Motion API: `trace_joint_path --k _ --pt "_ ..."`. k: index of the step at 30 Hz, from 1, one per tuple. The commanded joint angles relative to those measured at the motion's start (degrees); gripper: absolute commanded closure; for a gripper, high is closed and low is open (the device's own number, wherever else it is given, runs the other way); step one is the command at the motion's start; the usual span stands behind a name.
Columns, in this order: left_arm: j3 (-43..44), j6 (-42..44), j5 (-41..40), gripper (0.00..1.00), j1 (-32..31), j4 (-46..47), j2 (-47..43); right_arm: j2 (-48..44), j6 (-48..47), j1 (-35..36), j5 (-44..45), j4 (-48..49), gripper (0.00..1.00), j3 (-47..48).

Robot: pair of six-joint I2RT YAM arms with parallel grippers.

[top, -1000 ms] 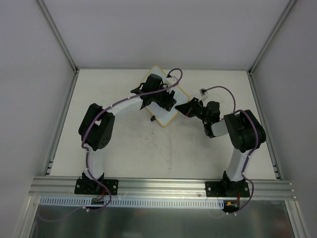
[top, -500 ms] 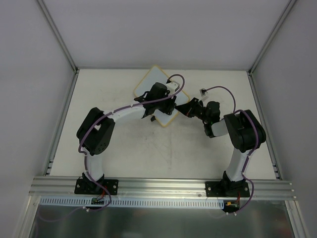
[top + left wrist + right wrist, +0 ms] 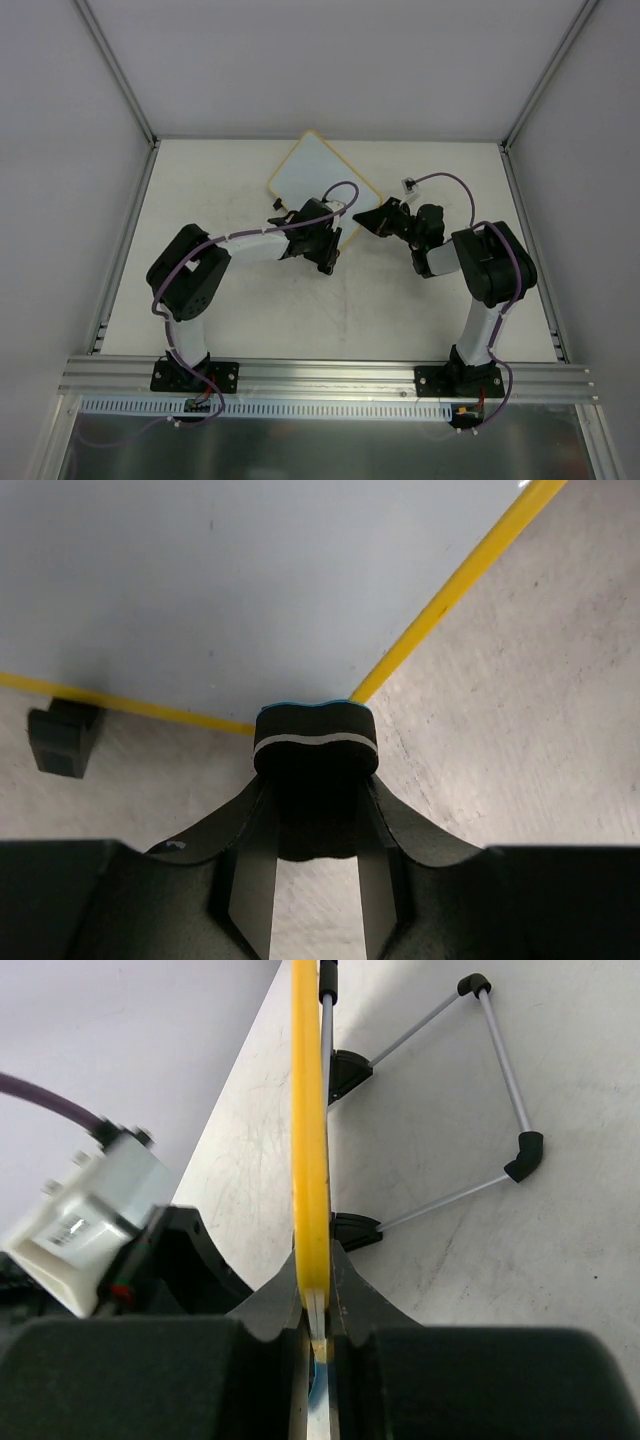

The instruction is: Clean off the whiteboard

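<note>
The whiteboard (image 3: 312, 176) lies tilted like a diamond at the back middle of the table, white with a thin yellow frame. My left gripper (image 3: 325, 250) is shut on a black eraser (image 3: 315, 742) with a white stripe, at the board's near corner, where the yellow frame (image 3: 450, 590) meets. The board face (image 3: 250, 580) looks blank in the left wrist view. A black clip (image 3: 62, 738) sits under its edge. My right gripper (image 3: 372, 218) is shut on the board's right edge; the yellow frame (image 3: 310, 1110) runs between its jaws (image 3: 318, 1290).
A folding wire stand (image 3: 500, 1090) with black joints lies behind the board in the right wrist view. A small white connector (image 3: 409, 184) on a purple cable lies right of the board. An aluminium rail (image 3: 320, 375) runs along the near edge. Enclosure walls stand around the table.
My left gripper has slid with the eraser from the middle of the board toward me to its near corner, uncovering the board face. The right gripper has not moved.
</note>
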Motion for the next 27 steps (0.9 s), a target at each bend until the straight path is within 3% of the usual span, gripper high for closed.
trace_joint_path --k 1,7,15,21,27 --pt "-6.8 -5.3 1.5 1.0 -1.6 -19.9 2.4 -2.8 2.1 1.6 -2.4 15.2 1.0 1.5" --pt "-9.1 -8.5 -7.5 1.0 -1.4 -19.7 -13.6 -2.7 2.2 1.6 -2.3 15.2 1.0 1.6" --pt "-7.6 -9.7 -8.8 1.0 6.3 -20.6 -32.2 -2.7 2.2 1.5 -2.3 15.2 1.0 1.5" --pt "-14.4 -12.4 -9.0 1.0 16.6 -21.1 -33.7 -2.5 2.3 1.6 -2.3 15.0 1.0 1.9" --pt "-15.9 -12.9 -9.0 1.0 20.4 -20.9 -28.6 -2.3 2.8 1.6 -2.7 15.0 1.0 2.3"
